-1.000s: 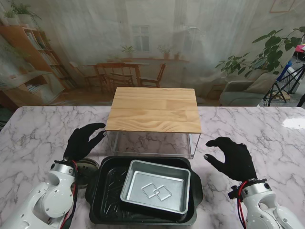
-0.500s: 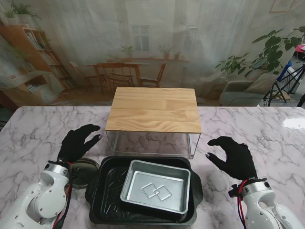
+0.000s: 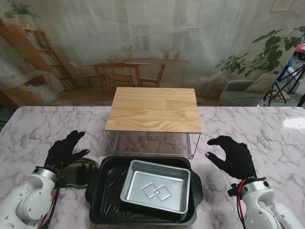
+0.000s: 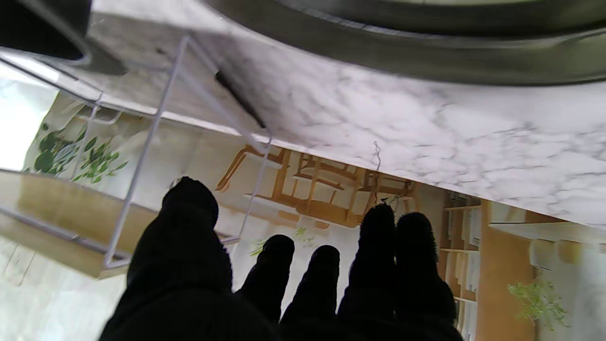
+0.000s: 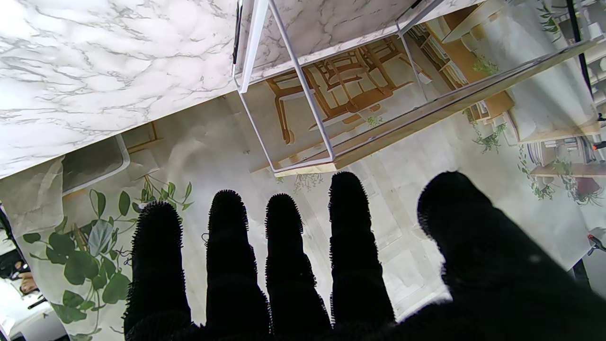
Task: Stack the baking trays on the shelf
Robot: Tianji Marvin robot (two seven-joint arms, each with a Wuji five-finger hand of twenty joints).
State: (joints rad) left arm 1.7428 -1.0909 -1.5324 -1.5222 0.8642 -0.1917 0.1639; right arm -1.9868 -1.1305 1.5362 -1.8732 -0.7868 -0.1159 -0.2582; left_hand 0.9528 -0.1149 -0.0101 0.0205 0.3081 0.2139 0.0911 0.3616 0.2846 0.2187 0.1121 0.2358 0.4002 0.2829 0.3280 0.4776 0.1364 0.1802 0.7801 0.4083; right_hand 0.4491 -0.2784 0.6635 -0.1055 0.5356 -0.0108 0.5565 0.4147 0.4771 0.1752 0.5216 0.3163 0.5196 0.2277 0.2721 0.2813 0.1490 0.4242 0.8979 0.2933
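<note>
Stand view, looking down on the marble table (image 3: pixel 267 129). The shelf (image 3: pixel 155 109), a wooden top on a thin white wire frame, stands at 12 o'clock from the trays. At table centre, nearest to me, the dark baking tray (image 3: pixel 107 188) lies flat; the silver baking tray (image 3: pixel 156 185) rests inside it, slightly skewed, its far-right corner overlapping the dark rim. Neither tray is on the shelf. At 9 o'clock from the dark tray, the left hand (image 3: pixel 63 151) hovers with fingers spread, holding nothing; a round dark dish (image 3: pixel 78 172) lies just beside the tray, partly under that hand. At 3 o'clock, the right hand (image 3: pixel 233 157) is raised, fingers apart and curved, thumb toward the shelf, empty, clear of tray and frame. Left wrist view: spread fingers (image 4: pixel 383 265), shelf frame (image 4: pixel 142 156) beyond. Right wrist view: separated fingers (image 5: pixel 284 255) facing the shelf's corner (image 5: pixel 303 166)
</note>
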